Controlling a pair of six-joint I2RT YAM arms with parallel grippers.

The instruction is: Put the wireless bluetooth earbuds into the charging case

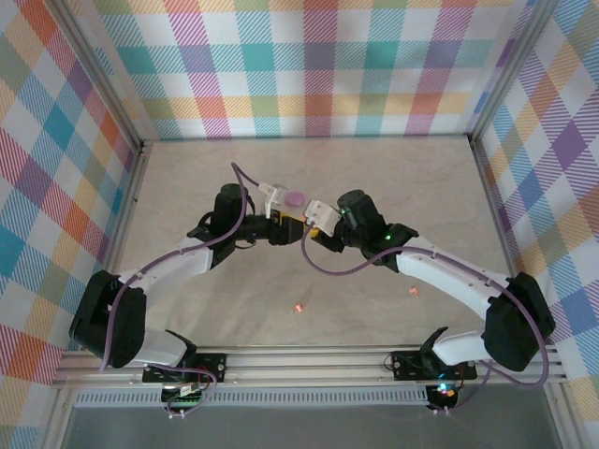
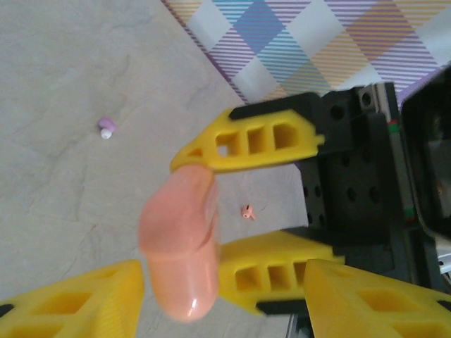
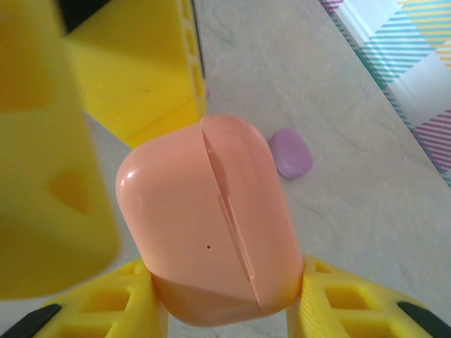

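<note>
- My right fingers (image 3: 134,310) are clamped on the orange-pink case (image 3: 211,225), one on each side of its lower end at the bottom of the right wrist view. The case stands up out of them with its lid seam closed.
- My left fingers (image 2: 77,299) stand apart at the lower left and lower right corners of the left wrist view. The orange-pink case (image 2: 183,239) reaches down between them. The lower-left finger is just beside the case, and I cannot tell whether it touches.
- In that same view my right fingers come in from the right, one above the case and one below it.
- In the top view both pairs of fingers meet at the middle of the frame, above the tabletop (image 1: 187,281).
- The purple case (image 3: 291,152) lies flat on the tabletop, right of centre in the right wrist view. In the top view it sits just above the meeting point.
- A purple earbud (image 2: 106,128) lies alone on the tabletop in the upper left of the left wrist view.
- An orange-pink earbud (image 2: 247,211) shows near the centre of that view, on the tabletop.
- In the top view one orange-pink earbud (image 1: 298,306) lies below centre and another (image 1: 412,293) to its right. They are well apart, and neither is in a case.
</note>
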